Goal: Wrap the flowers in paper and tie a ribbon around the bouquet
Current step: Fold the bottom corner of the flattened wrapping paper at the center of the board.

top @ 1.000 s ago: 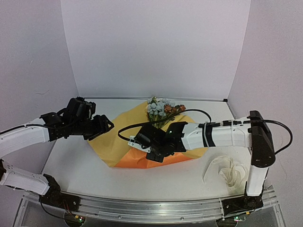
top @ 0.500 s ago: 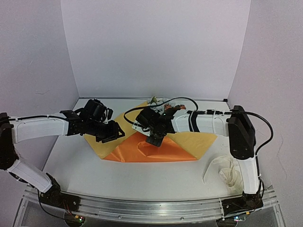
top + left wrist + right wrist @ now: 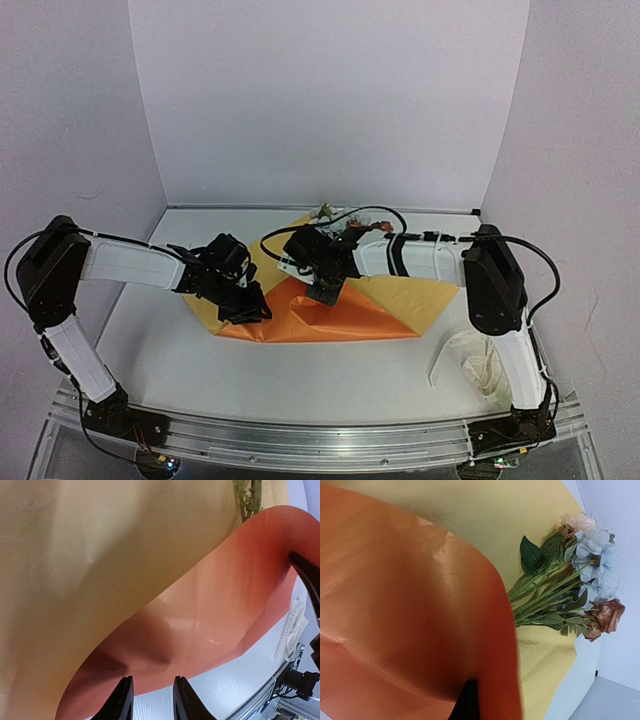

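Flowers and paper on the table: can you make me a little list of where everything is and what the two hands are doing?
paper: one side folded over, orange showing
flowers: lying on its yellow side, blooms toward the far wall
ribbon: loose pile on the table, right of the paper
right hand: shut on the folded flap of the paper
left hand: slightly open at the paper's near-left edge

right arm partly blocks flowers [image 3: 560, 582], ribbon [image 3: 480, 365] front-R
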### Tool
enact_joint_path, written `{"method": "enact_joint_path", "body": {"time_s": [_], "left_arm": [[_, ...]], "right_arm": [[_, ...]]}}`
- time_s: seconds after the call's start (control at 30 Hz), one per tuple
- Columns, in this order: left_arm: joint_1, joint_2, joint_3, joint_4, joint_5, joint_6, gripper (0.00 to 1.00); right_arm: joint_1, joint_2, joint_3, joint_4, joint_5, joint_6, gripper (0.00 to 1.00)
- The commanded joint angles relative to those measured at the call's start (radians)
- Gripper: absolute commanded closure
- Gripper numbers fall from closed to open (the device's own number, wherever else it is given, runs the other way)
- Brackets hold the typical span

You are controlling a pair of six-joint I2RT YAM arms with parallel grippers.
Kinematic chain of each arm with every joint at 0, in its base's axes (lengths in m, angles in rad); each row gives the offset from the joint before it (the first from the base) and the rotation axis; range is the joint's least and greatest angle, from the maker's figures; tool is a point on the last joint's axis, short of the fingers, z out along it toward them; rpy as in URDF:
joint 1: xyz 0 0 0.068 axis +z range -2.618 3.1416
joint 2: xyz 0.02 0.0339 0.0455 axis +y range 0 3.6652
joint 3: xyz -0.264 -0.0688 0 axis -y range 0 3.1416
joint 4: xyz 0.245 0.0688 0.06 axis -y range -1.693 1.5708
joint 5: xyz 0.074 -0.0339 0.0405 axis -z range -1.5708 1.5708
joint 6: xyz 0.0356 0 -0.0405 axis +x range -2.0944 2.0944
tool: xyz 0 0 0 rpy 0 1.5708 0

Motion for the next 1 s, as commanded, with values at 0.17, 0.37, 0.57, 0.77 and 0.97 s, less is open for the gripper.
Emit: {"method": "enact_joint_path", "body": {"time_s": [0.17, 0.37, 0.57, 0.77, 0.97], "left_arm": [[0.013, 0.082, 0.033, 0.036, -0.019, -0.020, 0.75], [0.019, 0.111, 0.027, 0.027, -0.053, -0.044, 0.80], [0.037, 0.102, 0.006, 0.027, -0.069, -0.060, 0.83], [0.039, 0.082, -0.010, 0.033, -0.069, -0.061, 0.83], [0.039, 0.067, -0.021, 0.042, -0.059, -0.061, 0.84]], "right_arm": [[-0.035, -0.007, 0.060, -0.034, 0.053, 0.040, 0.61], [-0.043, -0.107, 0.107, -0.171, -0.019, 0.180, 0.32], [-0.043, -0.298, 0.030, -0.308, -0.222, 0.483, 0.23], [-0.038, -0.473, -0.251, -0.219, -0.519, 0.834, 0.51], [-0.016, -0.552, -0.548, 0.050, -0.661, 1.126, 0.67]]}}
